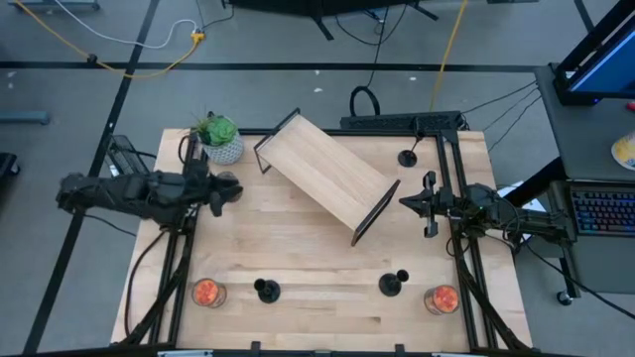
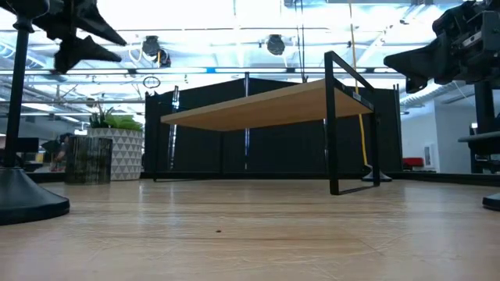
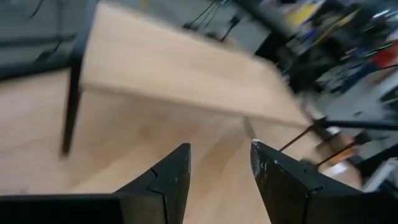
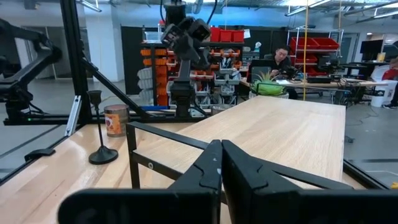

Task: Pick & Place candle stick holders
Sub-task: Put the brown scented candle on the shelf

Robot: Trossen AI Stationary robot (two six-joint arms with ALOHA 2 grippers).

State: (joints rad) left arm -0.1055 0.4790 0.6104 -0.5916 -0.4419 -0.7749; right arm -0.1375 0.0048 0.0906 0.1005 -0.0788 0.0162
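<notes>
Black candle stick holders, each a round flat base with a thin upright stem, are standing apart on the light wooden bench (image 1: 298,258): one (image 1: 267,291) near the front edge left of centre, one (image 1: 393,285) near the front edge right of centre, one (image 1: 407,157) near the back right corner. Between them a small wooden shelf with a black metal frame (image 1: 322,175) is sitting diagonally. At the left edge the left gripper (image 1: 220,191) is hovering with fingers (image 3: 171,180) parted and empty. At the right edge the right gripper (image 1: 409,202) is hovering with fingers (image 4: 208,171) pressed together, holding nothing.
</notes>
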